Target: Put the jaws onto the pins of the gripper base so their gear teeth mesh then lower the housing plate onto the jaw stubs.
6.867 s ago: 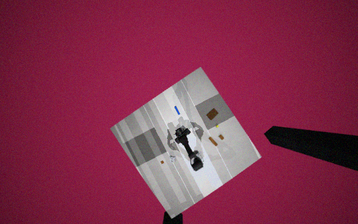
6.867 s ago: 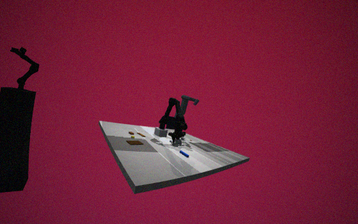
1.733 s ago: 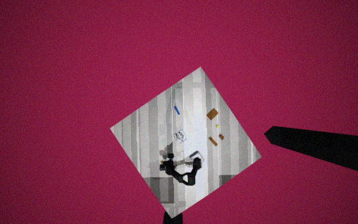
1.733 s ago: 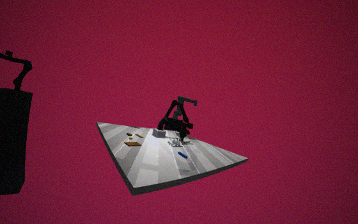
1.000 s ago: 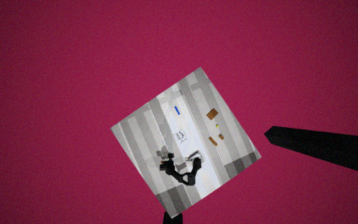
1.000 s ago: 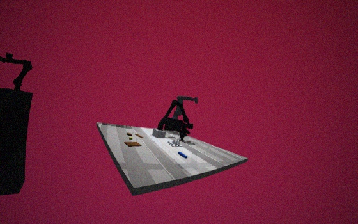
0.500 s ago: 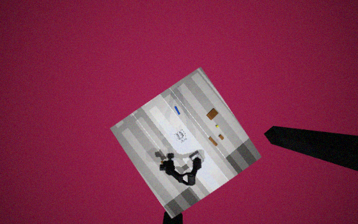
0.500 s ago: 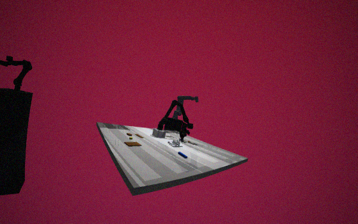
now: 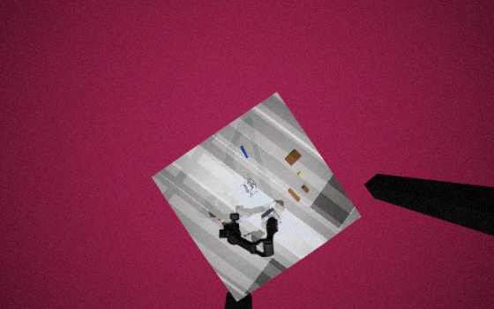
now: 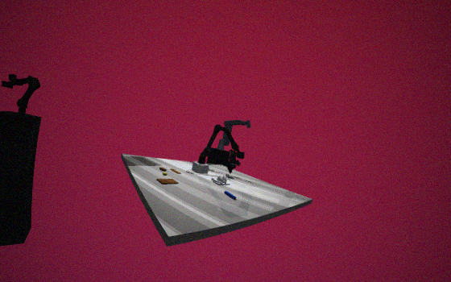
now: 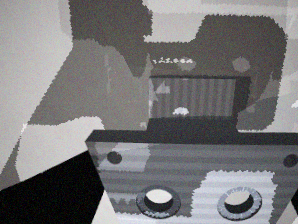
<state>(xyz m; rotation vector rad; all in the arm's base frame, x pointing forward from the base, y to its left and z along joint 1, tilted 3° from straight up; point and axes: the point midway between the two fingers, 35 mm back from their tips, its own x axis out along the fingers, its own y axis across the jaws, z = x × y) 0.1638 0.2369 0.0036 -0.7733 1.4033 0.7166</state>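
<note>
The housing plate (image 11: 172,167) is a grey ribbed plate with two ringed round holes and smaller dark holes near its corners. It fills the lower wrist view, and a ribbed section shows beyond its far edge. My gripper (image 11: 195,156) is shut on the plate, with black fingers at its left and right sides. In the exterior view the gripper (image 10: 230,172) points down above the table, beside the gripper base (image 10: 221,183). The base also shows in the top view as a faint outline (image 9: 250,187). Small upright parts stand on it; whether the jaws mesh is too small to tell.
A blue bar (image 9: 243,151) (image 10: 230,195) lies beyond the base. A brown block (image 9: 293,157) (image 10: 167,181), a small yellow piece (image 9: 299,174) (image 10: 164,174) and an orange bar (image 9: 294,194) (image 10: 175,171) lie to one side. A grey box (image 10: 200,168) stands near the arm's foot.
</note>
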